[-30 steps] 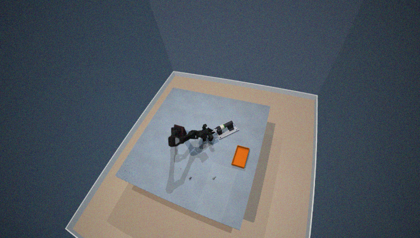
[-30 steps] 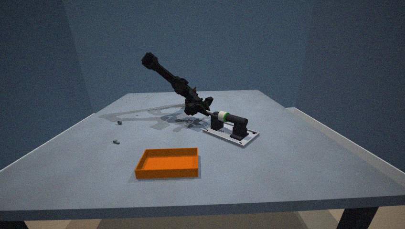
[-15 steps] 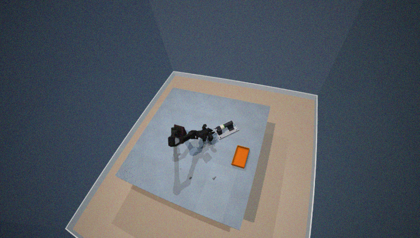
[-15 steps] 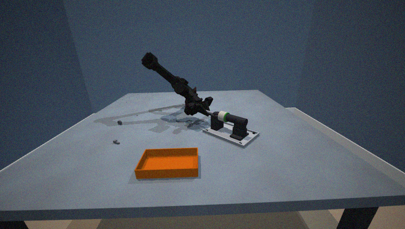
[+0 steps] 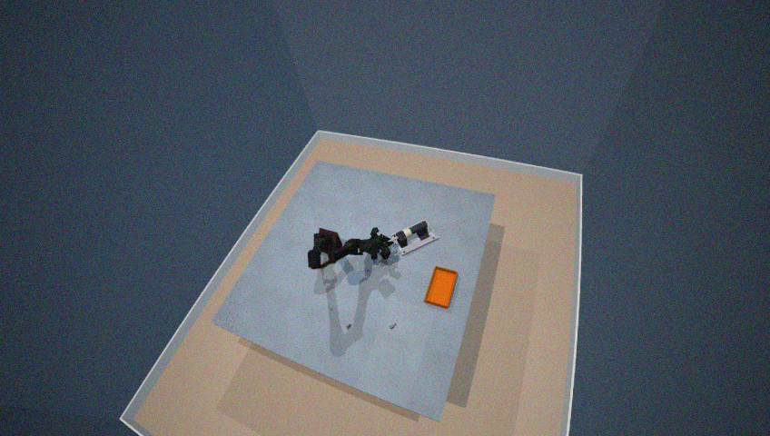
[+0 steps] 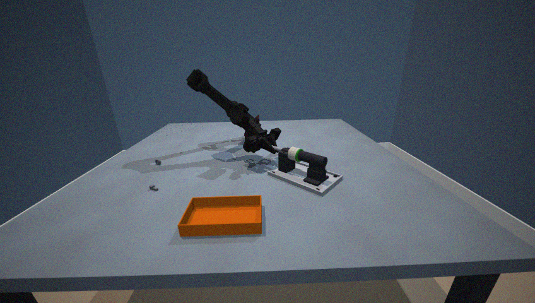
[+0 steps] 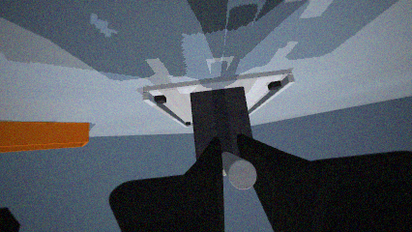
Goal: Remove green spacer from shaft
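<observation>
Progress looks early from my seat: my gripper (image 5: 389,241) (image 6: 276,150) (image 7: 227,140) is clamped on the shaft (image 6: 276,149) (image 7: 242,174), at the end that sticks out of the smaller support block (image 5: 400,237) (image 6: 286,161) (image 7: 220,116). Nothing has dropped; the green spacer (image 5: 410,230) (image 6: 297,154) sits up between the white spacers (image 5: 407,232) (image 6: 293,153) and the big housing (image 5: 419,227) (image 6: 313,159). I judge the whole pull is left, then the push home and the release.

My exterior view gives the order along the shaft, green against the housing, and the top view roughly agrees. Neither spacer colour can be made out in the wrist view, but there I see the shaft's round end face between my fingers, which the other two views don't give me. How far the shaft reaches inside the housing, none of them shows.
</observation>
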Controlling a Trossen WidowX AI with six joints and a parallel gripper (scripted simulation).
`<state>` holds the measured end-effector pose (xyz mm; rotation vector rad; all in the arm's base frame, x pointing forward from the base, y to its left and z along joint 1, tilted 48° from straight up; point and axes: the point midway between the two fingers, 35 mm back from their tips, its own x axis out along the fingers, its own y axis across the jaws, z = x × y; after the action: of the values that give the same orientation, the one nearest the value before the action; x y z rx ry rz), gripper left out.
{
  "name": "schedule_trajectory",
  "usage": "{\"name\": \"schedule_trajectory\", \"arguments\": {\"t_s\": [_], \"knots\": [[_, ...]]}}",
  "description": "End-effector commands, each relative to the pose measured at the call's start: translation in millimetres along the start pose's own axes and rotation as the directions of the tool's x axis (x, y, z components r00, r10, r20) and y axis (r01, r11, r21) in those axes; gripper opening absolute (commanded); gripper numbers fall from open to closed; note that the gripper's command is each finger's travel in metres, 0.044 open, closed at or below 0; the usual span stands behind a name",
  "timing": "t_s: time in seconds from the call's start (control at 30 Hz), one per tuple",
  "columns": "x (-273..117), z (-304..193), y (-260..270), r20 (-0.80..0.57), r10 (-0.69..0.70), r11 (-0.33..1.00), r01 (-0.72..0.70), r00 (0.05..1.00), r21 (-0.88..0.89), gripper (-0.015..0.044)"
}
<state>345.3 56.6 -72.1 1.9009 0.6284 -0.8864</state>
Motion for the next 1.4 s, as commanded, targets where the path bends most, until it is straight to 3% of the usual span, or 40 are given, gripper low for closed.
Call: {"name": "schedule_trajectory", "arguments": {"t_s": [0.0,1.37], "knots": [[-0.6,0.5,-0.6,0.000,-0.002,1.000,0.002,1.000,-0.004,0.0000],[-4.2,2.6,-0.6,0.001,-0.002,1.000,0.002,1.000,-0.004,0.0000]]}}
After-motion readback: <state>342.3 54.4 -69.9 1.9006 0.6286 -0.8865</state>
